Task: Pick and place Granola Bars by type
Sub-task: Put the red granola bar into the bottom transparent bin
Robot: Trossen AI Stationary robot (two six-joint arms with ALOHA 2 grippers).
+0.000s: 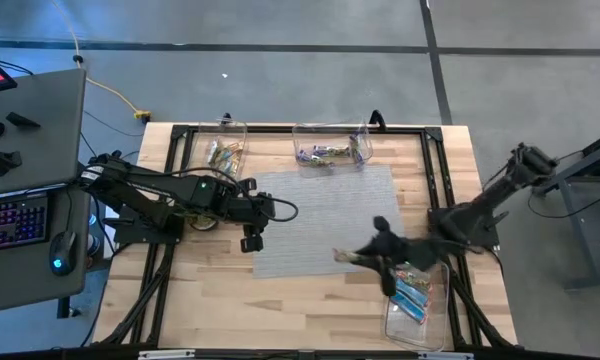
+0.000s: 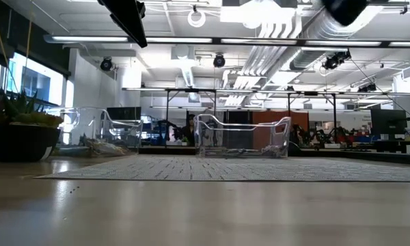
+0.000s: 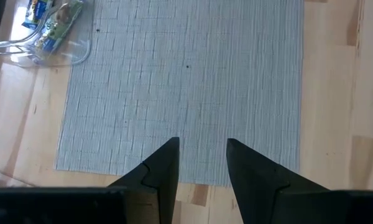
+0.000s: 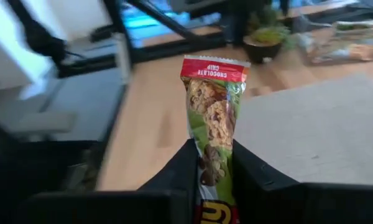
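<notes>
Right wrist view—green-red granola bar (image 4: 212,124), seemingly pinched.

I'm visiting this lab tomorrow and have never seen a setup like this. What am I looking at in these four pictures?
Two dark robot arms work at a wooden table with a grey mat, sorting wrapped snack bars into clear bins. One picture looks straight down, one looks level across the tabletop, and two come from cameras on the wrists. The left gripper hangs open and empty over the mat's edge. The right gripper is shut on a green and red granola bar, near the bin of blue bars.
</notes>
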